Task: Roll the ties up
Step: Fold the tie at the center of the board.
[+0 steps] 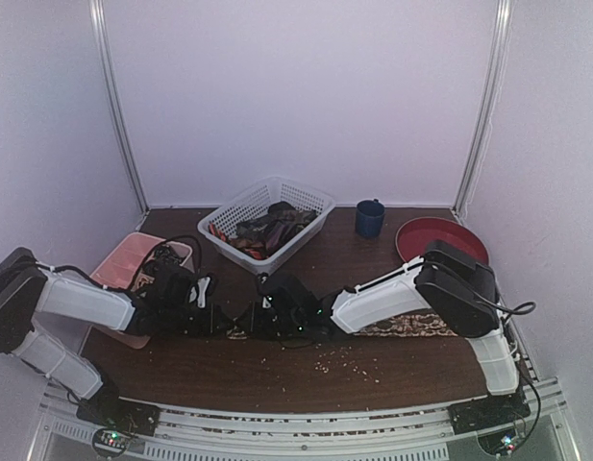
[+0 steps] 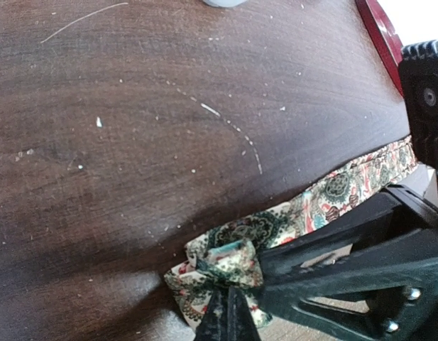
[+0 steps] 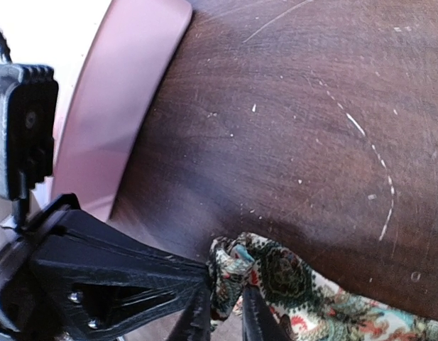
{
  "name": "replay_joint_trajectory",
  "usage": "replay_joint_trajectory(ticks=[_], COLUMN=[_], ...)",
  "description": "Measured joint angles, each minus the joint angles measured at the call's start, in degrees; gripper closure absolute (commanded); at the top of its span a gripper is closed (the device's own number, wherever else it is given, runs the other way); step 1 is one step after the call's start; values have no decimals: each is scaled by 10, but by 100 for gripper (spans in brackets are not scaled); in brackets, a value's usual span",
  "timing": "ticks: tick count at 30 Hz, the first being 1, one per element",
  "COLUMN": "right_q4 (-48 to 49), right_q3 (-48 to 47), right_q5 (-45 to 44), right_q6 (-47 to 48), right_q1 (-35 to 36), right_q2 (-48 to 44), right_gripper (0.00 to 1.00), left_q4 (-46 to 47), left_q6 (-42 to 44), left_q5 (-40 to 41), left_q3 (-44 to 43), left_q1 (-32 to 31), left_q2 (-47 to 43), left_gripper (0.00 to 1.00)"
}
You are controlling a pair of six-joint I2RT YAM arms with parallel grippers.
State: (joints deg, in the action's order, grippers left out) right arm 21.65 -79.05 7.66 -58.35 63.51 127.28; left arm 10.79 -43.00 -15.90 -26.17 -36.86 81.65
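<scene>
Here, the pink tray (image 1: 123, 257) sits at the far-left edge of the dark wooden counter (image 1: 229, 370). Just right of it the left arm reaches in low, and the left claw (image 1: 236, 320) is closed tight. In its wrist view its tips (image 2: 226, 316) come to one point against the folded end of the tan floral tie (image 2: 325, 195). Whether any fabric is pinched between them I cannot tell.

The right claw (image 1: 259, 320) meets it from the other side, the two nearly nose to nose near the middle of the counter. In the right wrist view its fingers (image 3: 255, 320) stand a little apart with the bunched end of the tie (image 3: 289, 277) caught between them, so it grips the tie. The left claw's tip touches the same bunch.

From there the tie (image 1: 411, 327) runs flat to the right along the counter, passing under the right arm. Pale crumbs (image 1: 344, 363) lie scattered nearer than it.

Farther back, at the centre, the white lattice basket (image 1: 240, 204) holds a heap of other ties (image 1: 272, 229), dark and red. To its right stands a blue mug (image 1: 369, 219), and a red plate (image 1: 426, 235) lies at the far right, partly hidden by the right arm.
</scene>
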Motion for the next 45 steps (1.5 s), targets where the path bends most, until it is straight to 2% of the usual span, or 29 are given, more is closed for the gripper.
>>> replay_joint_trajectory(ticks=[4,15,18,45], right_q4=[-8,-19,-14,8], right_q3=[-3,-3,0,52], right_q5=[-9,-22,-19,-23], right_q6=[6,16,14,9], right_q1=[0,-5,-5,-5], right_q2=[6,7,7,-39], right_gripper=[94,94,100,100], left_q4=[-4,-61,-61,-27], left_q6=[-5,-15,-14,5], left_q5=[4,67,64,4], left_q3=[0,-15,-15,-21], left_q1=[0,0,0,0], left_q2=[-7,-34,-34,-8], left_gripper=[97,94,93,90])
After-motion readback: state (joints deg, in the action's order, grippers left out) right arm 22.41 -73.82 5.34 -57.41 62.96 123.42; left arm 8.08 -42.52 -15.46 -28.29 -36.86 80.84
